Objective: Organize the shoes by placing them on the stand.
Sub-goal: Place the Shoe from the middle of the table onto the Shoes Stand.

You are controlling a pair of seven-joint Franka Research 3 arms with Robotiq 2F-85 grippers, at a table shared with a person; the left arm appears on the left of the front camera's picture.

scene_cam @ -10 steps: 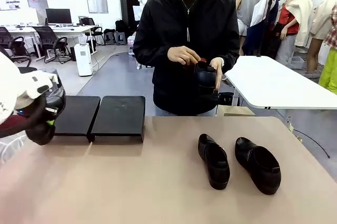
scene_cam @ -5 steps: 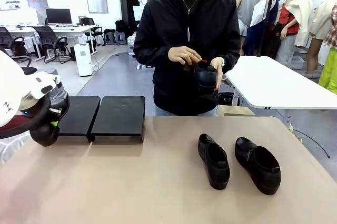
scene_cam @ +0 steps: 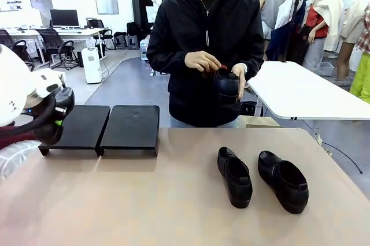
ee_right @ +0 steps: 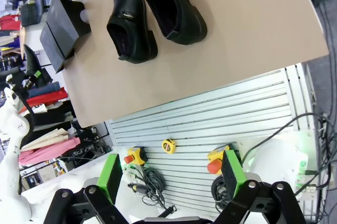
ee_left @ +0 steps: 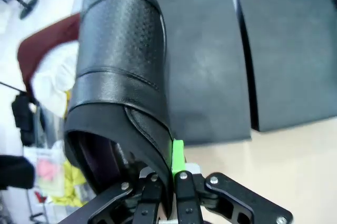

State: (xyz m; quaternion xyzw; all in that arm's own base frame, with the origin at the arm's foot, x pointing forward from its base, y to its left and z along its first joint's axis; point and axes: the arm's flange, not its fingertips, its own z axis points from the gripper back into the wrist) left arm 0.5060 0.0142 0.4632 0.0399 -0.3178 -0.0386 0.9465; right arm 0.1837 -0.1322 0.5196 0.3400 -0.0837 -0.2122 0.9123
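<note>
Currently mid-placement: left jaws clamped on a shoe (ee_left: 118, 77) by its collar, at the stand's (ee_left: 205, 66) left end; right jaws wide, empty; next, I judge: lower it level, then release.

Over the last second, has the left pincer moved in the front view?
Yes. The left pincer, shut on a shoe, has risen slightly; the stand's near left corner, covered before, now shows.
</note>
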